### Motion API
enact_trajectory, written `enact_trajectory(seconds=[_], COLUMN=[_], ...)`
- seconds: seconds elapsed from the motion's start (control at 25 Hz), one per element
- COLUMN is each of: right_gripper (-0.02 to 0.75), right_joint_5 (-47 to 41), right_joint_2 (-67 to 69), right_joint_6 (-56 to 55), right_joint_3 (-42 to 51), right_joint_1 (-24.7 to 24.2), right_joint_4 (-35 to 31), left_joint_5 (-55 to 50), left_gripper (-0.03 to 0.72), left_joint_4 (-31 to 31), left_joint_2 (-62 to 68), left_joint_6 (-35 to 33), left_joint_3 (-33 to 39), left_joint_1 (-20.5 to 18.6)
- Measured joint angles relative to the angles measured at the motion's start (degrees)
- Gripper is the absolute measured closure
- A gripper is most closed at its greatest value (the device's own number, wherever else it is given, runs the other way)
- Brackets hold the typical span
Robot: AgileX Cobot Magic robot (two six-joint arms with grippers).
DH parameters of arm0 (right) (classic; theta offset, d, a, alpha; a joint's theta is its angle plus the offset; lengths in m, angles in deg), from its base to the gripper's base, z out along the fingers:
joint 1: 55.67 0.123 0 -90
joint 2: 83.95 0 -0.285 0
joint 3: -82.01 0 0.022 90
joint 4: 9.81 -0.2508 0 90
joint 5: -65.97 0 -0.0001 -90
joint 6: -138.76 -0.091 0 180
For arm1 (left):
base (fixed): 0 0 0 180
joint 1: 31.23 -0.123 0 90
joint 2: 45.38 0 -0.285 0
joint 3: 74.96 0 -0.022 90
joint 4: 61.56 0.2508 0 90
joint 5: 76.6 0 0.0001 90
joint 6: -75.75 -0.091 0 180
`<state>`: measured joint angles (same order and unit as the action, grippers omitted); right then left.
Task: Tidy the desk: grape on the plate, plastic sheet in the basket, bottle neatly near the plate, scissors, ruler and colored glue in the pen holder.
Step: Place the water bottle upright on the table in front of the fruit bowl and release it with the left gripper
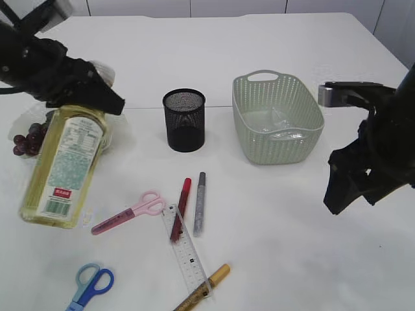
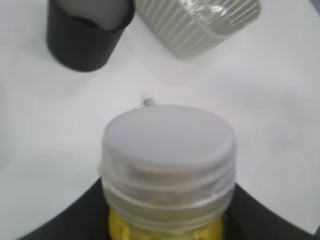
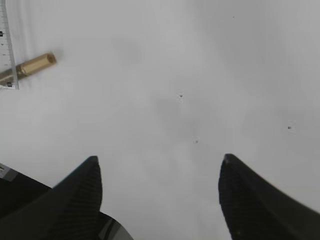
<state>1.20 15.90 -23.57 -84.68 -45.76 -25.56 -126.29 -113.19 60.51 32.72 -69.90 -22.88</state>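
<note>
My left gripper is shut on the neck of a bottle of yellow liquid, which slants with its base toward the front; the left wrist view shows its white cap. Dark grapes lie on a white plate behind the bottle. A clear plastic sheet lies in the green basket. The black mesh pen holder stands mid-table. In front lie pink scissors, blue scissors, a clear ruler and red, silver and gold glue pens. My right gripper hangs open over bare table.
The right wrist view shows only white tabletop under the open gripper, with the gold pen's tip and the ruler's end at the far left. The basket and pen holder stand beyond the bottle cap.
</note>
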Motion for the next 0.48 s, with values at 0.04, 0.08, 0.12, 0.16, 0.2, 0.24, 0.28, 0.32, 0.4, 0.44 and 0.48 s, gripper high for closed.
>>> enact_trajectory(seconds=[0.04,0.08,0.12,0.16,0.2,0.24,0.28,0.32,0.4,0.44,0.48], right_gripper=[0.205,0.205,0.205,0.205,0.205,0.205,0.205,0.205,0.206,0.206,0.206], right_joint_5=[-0.58,-0.85,-1.42,-1.84,-2.16,-2.41,-2.67,-2.83,-3.37,-3.62,-3.94], right_joint_2=[0.00,0.00,0.00,0.00,0.00,0.00,0.00,0.00,0.00,0.00,0.00], right_joint_6=[-0.67,-1.34,-1.81,-2.59,-3.27,-3.91,-4.44,-5.02,-5.97,-6.17,-6.41], right_joint_3=[-1.00,-2.01,-2.84,-3.77,-4.58,-5.22,-5.54,-5.77,-5.82,-5.82,-5.82], right_joint_1=[0.00,0.00,0.00,0.00,0.00,0.00,0.00,0.00,0.00,0.00,0.00], right_joint_4=[0.62,1.14,1.86,2.37,3.02,3.62,3.99,4.57,5.61,5.86,6.15], left_joint_5=[0.00,0.00,0.00,-0.13,-0.27,-0.53,-0.69,-1.11,-1.93,-2.55,-2.96], left_gripper=[0.377,0.377,0.377,0.377,0.378,0.378,0.378,0.378,0.379,0.379,0.379], left_joint_4=[3.59,8.06,12.32,16.38,19.48,22.83,25.95,28.43,34.12,36.50,39.37], left_joint_2=[0.00,0.00,0.00,0.00,0.00,0.00,0.00,0.00,0.00,0.00,0.00], left_joint_6=[2.81,6.30,9.75,13.09,15.71,18.63,21.43,23.66,29.19,32.16,34.71], left_joint_3=[-0.60,-1.40,-2.33,-3.21,-4.30,-5.34,-6.09,-6.74,-7.82,-8.08,-8.32], left_joint_1=[-0.07,-0.19,-0.29,-0.30,-0.30,-0.40,-0.42,-0.42,-0.42,-0.42,-0.42])
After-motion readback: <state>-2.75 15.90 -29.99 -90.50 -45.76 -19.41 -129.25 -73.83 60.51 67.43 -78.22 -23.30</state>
